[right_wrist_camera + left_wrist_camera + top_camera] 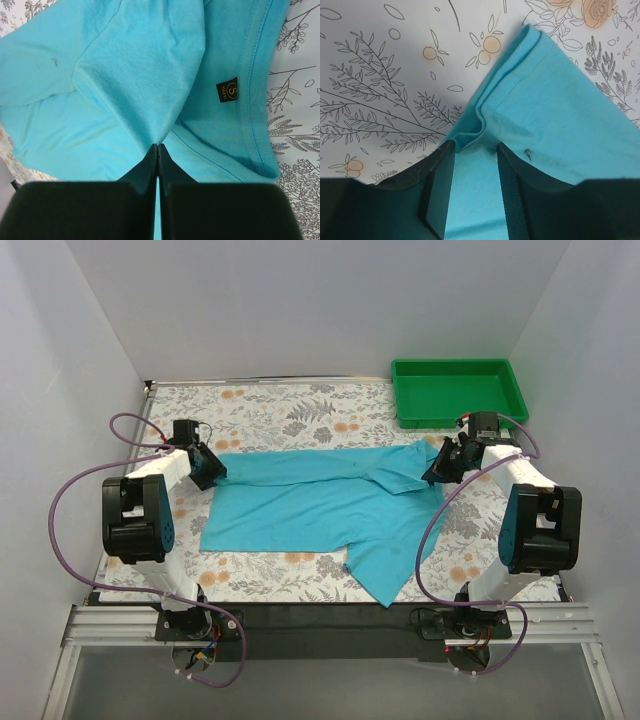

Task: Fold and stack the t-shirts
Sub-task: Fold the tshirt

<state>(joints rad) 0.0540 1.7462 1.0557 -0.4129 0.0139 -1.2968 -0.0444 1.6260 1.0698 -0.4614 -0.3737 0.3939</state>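
Observation:
One turquoise t-shirt lies spread and partly folded across the flowered tabletop. My left gripper is at its left edge. In the left wrist view the jaws of the left gripper stand apart, with the t-shirt running between them and a hem fold bunched at the tips. My right gripper sits at the shirt's right end. In the right wrist view the right gripper is shut, pinching a pulled-up ridge of the t-shirt beside the neck band and its black size label.
A green plastic tray stands at the back right corner, just behind the right arm. White walls enclose the table on three sides. One flap of the shirt hangs toward the table's near edge.

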